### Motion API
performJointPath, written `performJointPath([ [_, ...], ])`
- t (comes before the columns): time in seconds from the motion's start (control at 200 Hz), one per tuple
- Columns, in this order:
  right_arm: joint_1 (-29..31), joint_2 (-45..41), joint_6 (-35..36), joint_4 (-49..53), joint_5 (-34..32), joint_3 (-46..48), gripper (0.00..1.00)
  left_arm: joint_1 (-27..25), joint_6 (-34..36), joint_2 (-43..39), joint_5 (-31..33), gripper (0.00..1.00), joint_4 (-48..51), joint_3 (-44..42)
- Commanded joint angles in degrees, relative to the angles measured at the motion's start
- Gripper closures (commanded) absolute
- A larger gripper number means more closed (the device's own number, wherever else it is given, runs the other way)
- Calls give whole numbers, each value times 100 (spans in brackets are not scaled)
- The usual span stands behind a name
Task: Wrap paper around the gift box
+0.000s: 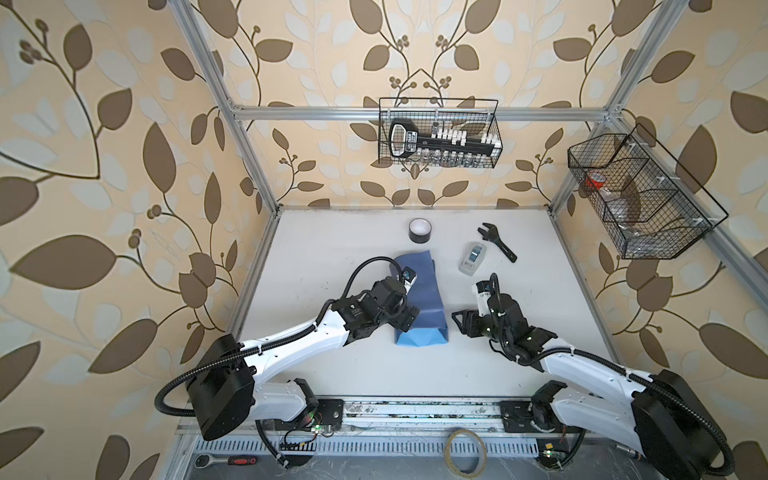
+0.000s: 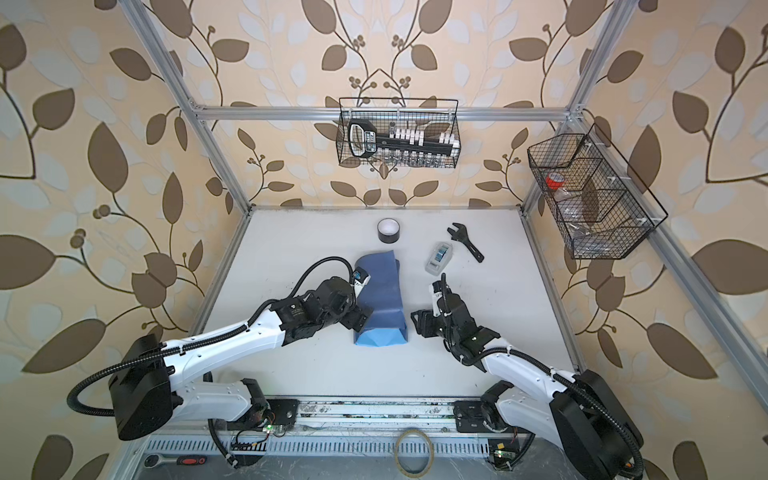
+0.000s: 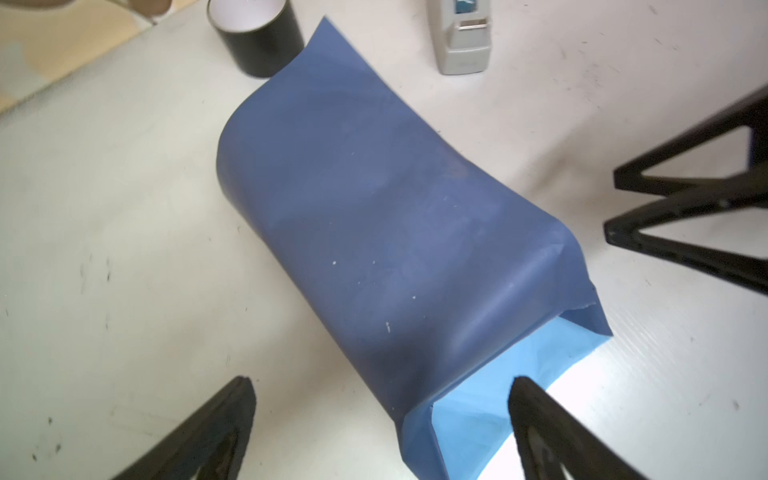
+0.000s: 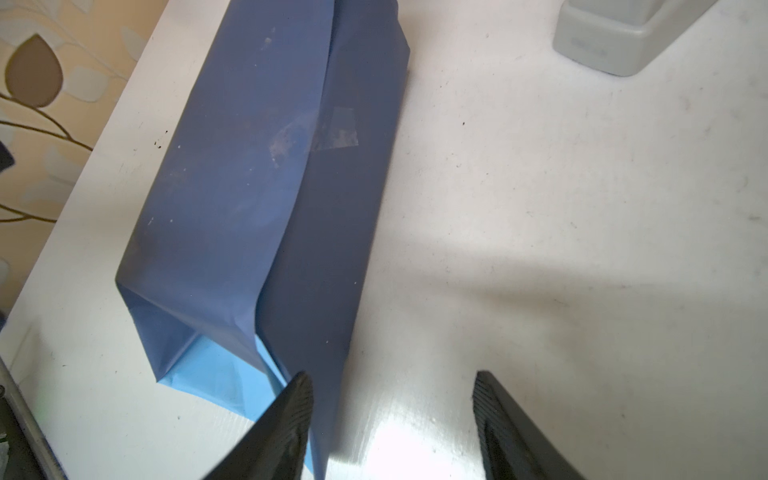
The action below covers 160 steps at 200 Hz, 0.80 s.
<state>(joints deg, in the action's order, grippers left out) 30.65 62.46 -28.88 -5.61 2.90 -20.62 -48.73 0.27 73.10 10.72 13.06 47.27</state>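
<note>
The paper (image 1: 419,299) (image 2: 380,299) lies mid-table folded into a long tube, slate blue outside and light sky blue inside at its near open end (image 3: 469,419). A clear strip of tape (image 4: 336,129) sits across its overlapping seam. The gift box is hidden inside the paper. My left gripper (image 1: 409,320) (image 3: 380,382) is open at the tube's near left corner, holding nothing. My right gripper (image 1: 459,322) (image 4: 393,376) stands open just right of the tube's near end, over bare table, with one finger (image 4: 291,415) beside the paper's edge.
A black tape roll (image 1: 419,230) stands behind the paper. A grey tape dispenser (image 1: 472,258) and a black wrench (image 1: 496,242) lie at the back right. Wire baskets hang on the back rail (image 1: 440,133) and the right rail (image 1: 640,195). A tape ring (image 1: 465,451) lies on the front ledge.
</note>
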Motion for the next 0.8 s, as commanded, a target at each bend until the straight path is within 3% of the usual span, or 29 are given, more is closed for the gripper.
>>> performJointPath([
  [0.0, -37, 34, 85, -97, 291, -56, 37, -14, 1973, -114, -500, 3, -531, -52],
  [0.18, -90, 46, 109, -91, 299, -3, 37, -3, 3812, -56, -943, 3, -573, -168],
  [0.315, -130, 37, 85, -158, 316, 67, 37, 246, 4665, 202, -1419, 5, -552, -143],
  [0.55, -156, 195, 71, -187, 341, -3, 37, 399, 4992, 907, -1410, 14, -514, 197],
  [0.795, -163, 314, 52, -255, 318, -2, 37, 398, 4958, 1421, -1075, 18, -1106, 131],
])
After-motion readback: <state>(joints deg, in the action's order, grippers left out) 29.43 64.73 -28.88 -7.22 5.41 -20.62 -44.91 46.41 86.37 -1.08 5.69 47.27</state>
